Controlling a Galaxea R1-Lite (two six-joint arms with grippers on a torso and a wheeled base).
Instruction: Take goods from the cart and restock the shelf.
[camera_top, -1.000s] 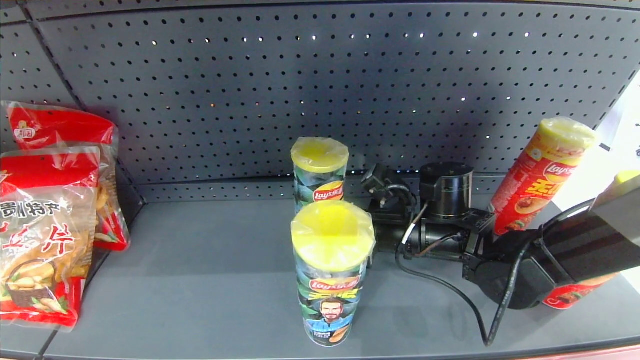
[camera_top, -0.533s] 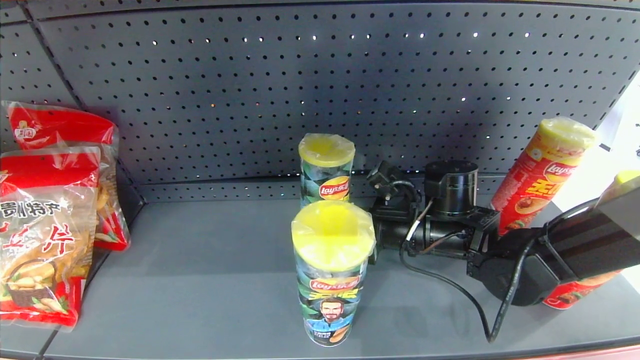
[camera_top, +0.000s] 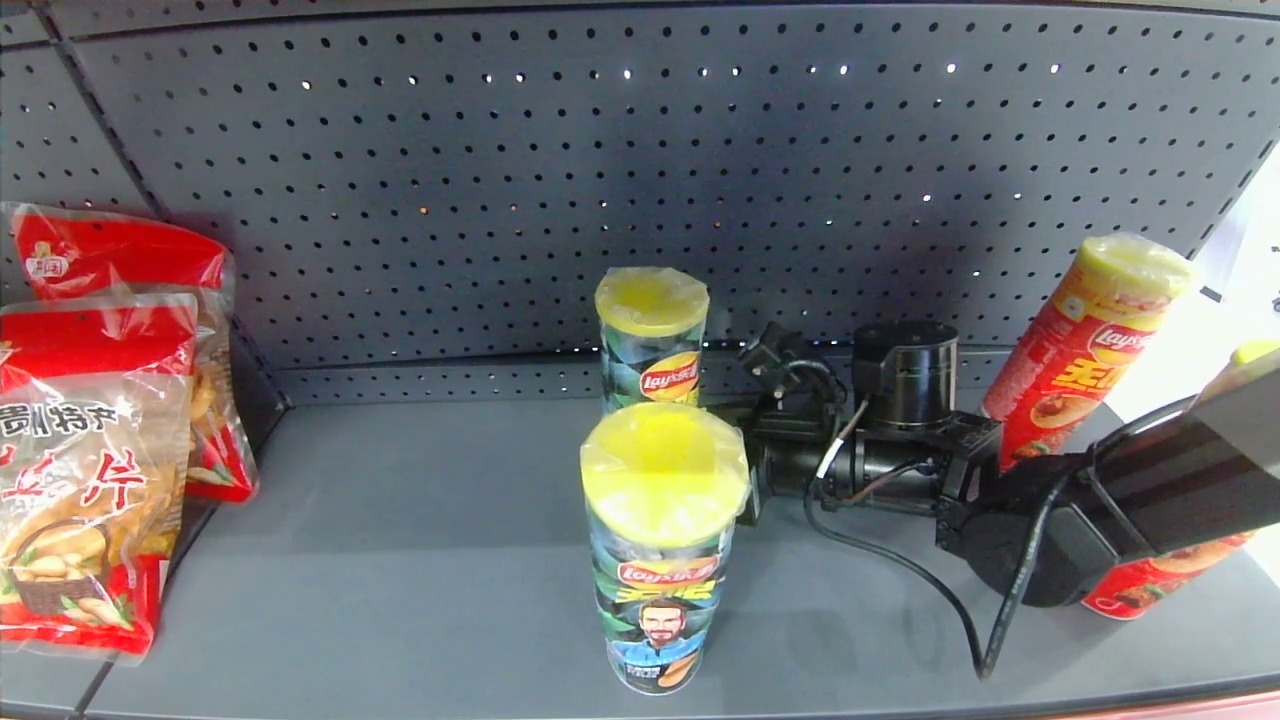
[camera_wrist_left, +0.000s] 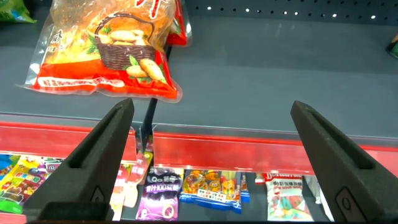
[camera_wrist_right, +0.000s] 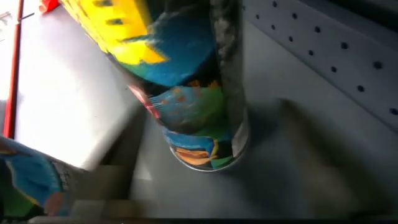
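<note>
Two green-and-blue chip cans with yellow lids stand on the grey shelf (camera_top: 420, 560). The front can (camera_top: 663, 545) stands free near the shelf's front edge. Close to the pegboard, the rear can (camera_top: 652, 335) is upright with my right gripper (camera_top: 735, 425) opening around its lower part from the right; the front can hides the fingers in the head view. The right wrist view shows this can's body (camera_wrist_right: 193, 112) between the fingers, its base at the shelf floor. My left gripper (camera_wrist_left: 211, 107) hangs open and empty before the shelf's red front edge (camera_wrist_left: 205, 146).
Red snack bags (camera_top: 90, 420) lean at the shelf's left end, the front one also in the left wrist view (camera_wrist_left: 109, 46). A red chip can (camera_top: 1085, 345) tilts at the right, another (camera_top: 1150, 585) behind my right arm. Packets (camera_wrist_left: 205, 190) hang below the shelf edge.
The rear can and my right gripper shifted a little to the right between the earliest frame and the middle one. Since then they have hardly moved.
</note>
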